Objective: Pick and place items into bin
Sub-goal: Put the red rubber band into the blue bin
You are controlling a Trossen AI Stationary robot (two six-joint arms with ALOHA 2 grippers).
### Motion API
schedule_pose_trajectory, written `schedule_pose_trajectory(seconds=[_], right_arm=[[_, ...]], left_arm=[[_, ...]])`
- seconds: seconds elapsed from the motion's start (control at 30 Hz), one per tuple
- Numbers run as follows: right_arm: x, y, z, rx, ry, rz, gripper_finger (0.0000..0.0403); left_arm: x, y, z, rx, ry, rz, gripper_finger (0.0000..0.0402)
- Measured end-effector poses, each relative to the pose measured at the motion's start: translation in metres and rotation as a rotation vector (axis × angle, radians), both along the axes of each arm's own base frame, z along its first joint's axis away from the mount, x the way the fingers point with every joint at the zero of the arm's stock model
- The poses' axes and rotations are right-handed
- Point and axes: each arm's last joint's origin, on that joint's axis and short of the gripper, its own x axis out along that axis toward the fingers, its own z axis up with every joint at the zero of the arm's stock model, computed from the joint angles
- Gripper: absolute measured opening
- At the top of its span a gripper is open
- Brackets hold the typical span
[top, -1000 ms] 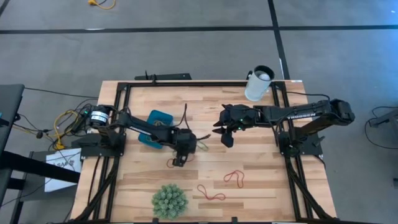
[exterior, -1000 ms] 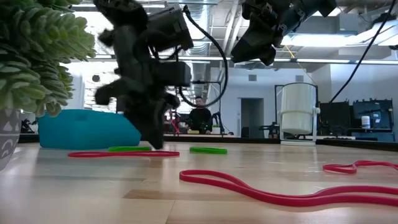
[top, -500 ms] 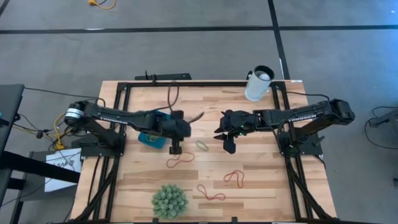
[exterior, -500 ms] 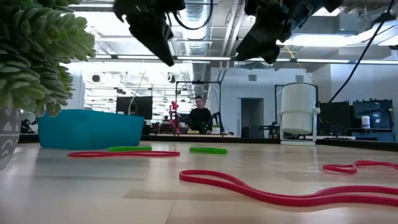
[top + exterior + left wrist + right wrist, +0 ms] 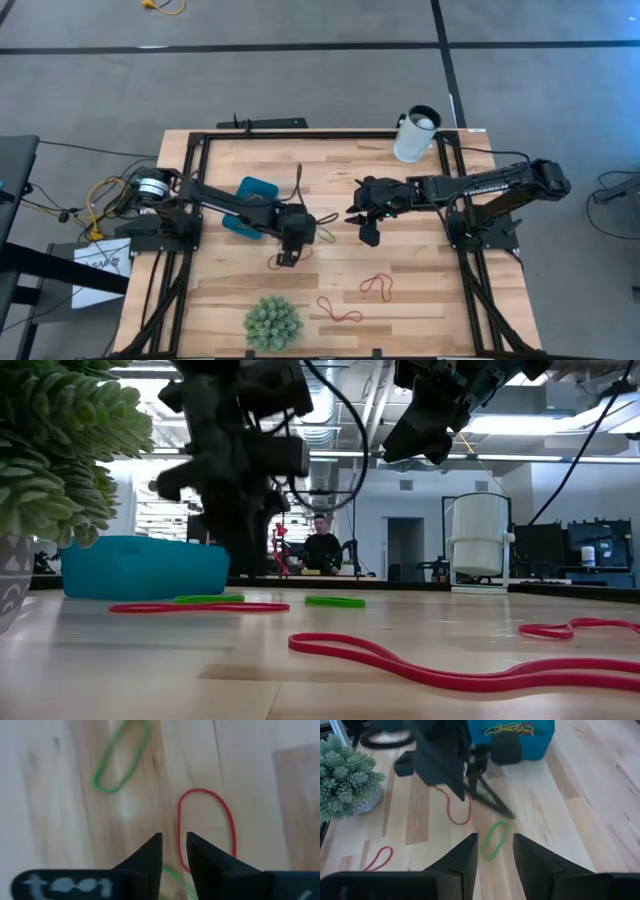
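The teal bin (image 5: 256, 190) sits left of the table's middle, with several coloured bands (image 5: 512, 728) inside it. My left gripper (image 5: 287, 259) points down, just above the wood. Its fingers (image 5: 174, 840) stand a little open with nothing between them. A red band (image 5: 231, 827) lies flat just beside them, and a green band (image 5: 106, 791) lies farther off. My right gripper (image 5: 366, 228) hovers open over the table's middle, above and near a green band (image 5: 495, 840). Two more red bands (image 5: 377, 287) (image 5: 338, 312) lie toward the near edge.
A green spiky plant (image 5: 272, 322) stands at the near edge. A white cup (image 5: 415, 135) stands at the far right corner. A black frame (image 5: 200, 140) borders the table. A person (image 5: 322, 548) sits in the room beyond the table.
My left gripper rose from beside the red band, swung up toward the bin, and has come back down to nearly the same spot over the band. The red band has stayed flat on the table.
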Motion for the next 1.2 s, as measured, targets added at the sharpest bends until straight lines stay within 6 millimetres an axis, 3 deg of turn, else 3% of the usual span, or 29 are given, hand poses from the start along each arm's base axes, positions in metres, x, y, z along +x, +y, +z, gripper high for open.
schedule_pose_trajectory(seconds=[0.3,0.77,0.9,1.1,1.2], right_arm=[[0.000,-0.002,0.000,-0.005,-0.001,-0.004,0.0118],[0.000,-0.002,0.000,-0.007,-0.001,-0.003,0.0118],[0.000,-0.002,0.000,-0.007,-0.001,-0.003,0.0118],[0.000,-0.002,0.000,-0.008,-0.001,-0.002,0.0118],[0.000,-0.002,0.000,-0.009,-0.001,-0.001,0.0118]], left_arm=[[0.004,0.000,-0.015,0.008,0.049,-0.011,0.0123],[0.008,-0.002,-0.036,0.004,0.110,-0.013,0.0124],[0.007,-0.003,-0.037,-0.026,0.124,-0.029,0.0096],[0.003,-0.001,-0.038,-0.173,0.184,-0.080,0.0013],[0.000,0.002,-0.038,-0.175,0.210,-0.084,0.0006]])
